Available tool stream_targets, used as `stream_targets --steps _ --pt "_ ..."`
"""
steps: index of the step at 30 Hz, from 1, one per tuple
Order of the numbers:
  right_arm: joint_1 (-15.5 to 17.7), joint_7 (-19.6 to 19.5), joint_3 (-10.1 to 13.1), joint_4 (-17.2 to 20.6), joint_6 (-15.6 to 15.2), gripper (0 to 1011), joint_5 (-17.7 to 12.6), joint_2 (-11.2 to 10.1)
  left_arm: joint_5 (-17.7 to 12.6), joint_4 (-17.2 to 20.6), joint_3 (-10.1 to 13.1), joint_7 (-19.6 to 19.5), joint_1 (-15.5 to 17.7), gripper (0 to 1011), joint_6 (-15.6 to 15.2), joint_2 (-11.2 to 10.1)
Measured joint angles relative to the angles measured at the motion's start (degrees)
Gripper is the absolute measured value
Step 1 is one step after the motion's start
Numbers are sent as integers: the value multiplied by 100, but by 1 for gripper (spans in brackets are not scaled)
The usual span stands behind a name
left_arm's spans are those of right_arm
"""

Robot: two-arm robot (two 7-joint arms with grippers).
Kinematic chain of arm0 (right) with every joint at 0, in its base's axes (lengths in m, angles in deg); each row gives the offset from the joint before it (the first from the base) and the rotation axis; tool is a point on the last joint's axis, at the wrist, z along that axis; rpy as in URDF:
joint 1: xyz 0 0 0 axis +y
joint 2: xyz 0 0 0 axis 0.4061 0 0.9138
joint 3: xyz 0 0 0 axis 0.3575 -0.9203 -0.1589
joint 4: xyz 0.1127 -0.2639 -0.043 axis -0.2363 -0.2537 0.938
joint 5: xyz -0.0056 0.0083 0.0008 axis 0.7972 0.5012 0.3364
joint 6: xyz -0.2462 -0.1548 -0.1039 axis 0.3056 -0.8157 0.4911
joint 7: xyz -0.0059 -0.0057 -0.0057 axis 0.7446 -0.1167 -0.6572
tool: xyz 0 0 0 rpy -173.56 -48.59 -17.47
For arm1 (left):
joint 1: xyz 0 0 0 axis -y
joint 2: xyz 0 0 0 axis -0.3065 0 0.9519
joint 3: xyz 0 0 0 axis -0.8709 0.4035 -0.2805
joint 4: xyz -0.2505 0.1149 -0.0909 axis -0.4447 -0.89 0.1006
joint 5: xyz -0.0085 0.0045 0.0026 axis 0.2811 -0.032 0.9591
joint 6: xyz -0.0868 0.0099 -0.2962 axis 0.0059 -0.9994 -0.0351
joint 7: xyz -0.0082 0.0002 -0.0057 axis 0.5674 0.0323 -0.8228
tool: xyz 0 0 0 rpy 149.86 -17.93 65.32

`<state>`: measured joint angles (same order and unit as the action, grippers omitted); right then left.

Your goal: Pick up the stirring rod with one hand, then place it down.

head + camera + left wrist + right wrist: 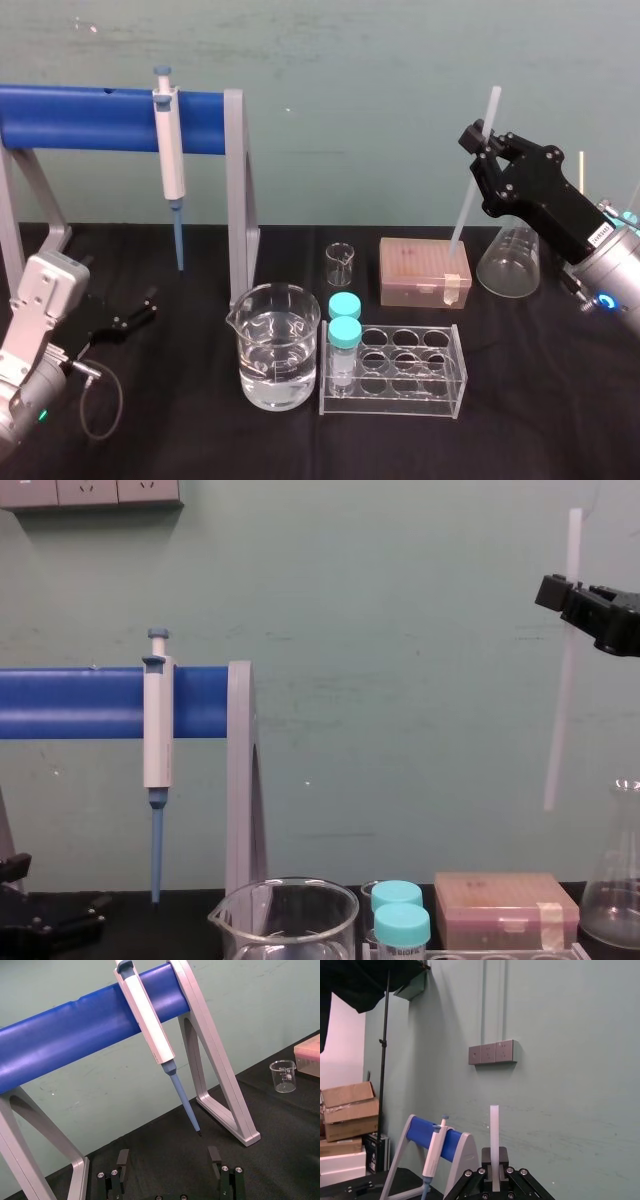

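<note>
Up over the right side of the worktop (180,440), the right hand (485,150) is gripping the stirring rod (465,205) w/ its fingers closed tight on it, approx a third of the way down from the top end. The stirring rod is hanging nearly upright in mid-air, leaning a little so the top is sitting further right than the bottom. Its lower end is floating above the tan tip box (424,270), not touching it. The chest view is showing the stirring rod (562,700) well up off everything, w/ the right hand (590,605) clamping it near the top. In the right wrist view the stirring rod (494,1130) is sticking up out of the shut fingers.

Just beside the tip box, the conical flask (510,262) is standing under the right arm.

Over at the worktop's left edge the left hand (135,315) is lying low, near the foot of the blue-bar stand (100,118). In the left wrist view its fingers (122,1160) are spread wide w/ nothing btwn them. The pipette (170,150) is hanging on the blue-bar stand. Mid-worktop, the big beaker (278,345) of clear liquid, the small beaker (340,263) and the tube rack (395,370) are sitting well apart from the stirring rod.
</note>
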<state>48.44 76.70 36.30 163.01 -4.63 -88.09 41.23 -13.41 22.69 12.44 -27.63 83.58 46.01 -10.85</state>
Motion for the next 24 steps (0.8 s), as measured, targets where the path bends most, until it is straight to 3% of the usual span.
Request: stream_targets --steps 24 --pt "100 -48 6 111 -16 67 32 -16 0 0 0 0 0 1000 0 0"
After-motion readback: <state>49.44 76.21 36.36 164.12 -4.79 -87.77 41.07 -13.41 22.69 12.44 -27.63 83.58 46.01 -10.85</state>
